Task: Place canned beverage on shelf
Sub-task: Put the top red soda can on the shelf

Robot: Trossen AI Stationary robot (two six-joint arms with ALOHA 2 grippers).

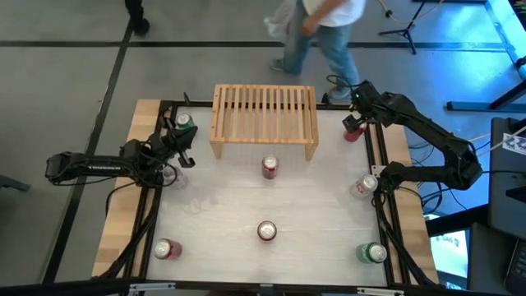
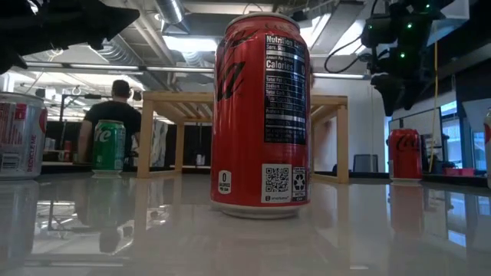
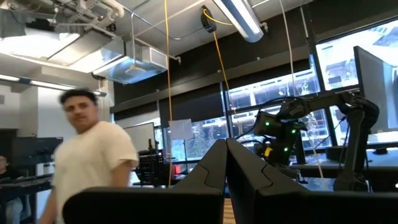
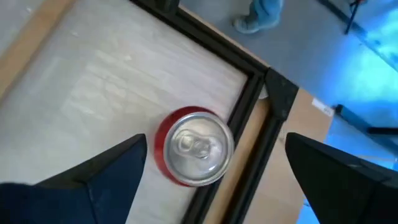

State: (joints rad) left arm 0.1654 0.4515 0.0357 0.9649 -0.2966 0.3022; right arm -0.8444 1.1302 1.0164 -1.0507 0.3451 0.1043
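**Right hand hangs over a red can by the shelf**

The right hand (image 4: 214,171) is up above a red can (image 4: 194,147) that stands in the far right corner of the tabletop (image 1: 222,205). Its two dark fingers (image 4: 102,171) are spread wide apart, one on each side of the can, and they do not touch it. The can stands straight up, with its shiny lid and pull tab facing the hand. It is just beside the black frame (image 4: 245,106) that runs round the tabletop, so one finger has little room on that side.

The shelf (image 1: 265,117) stands at the far middle of the tabletop, near this can and to its left in the high view. Its slatted top has nothing on it. Other cans stand about the tabletop, well apart.

The left hand (image 1: 182,153) waits by the left edge. Its fingers are pressed together and hold nothing.

A person walks on the floor past the far edge.

The can looks hard, round and smooth, so it may slip. If it is full, it will be a bit heavy. I think the best place to hold it is around the middle of its side, squeezing firmly, and keeping it upright so it can stand flat across the slats.
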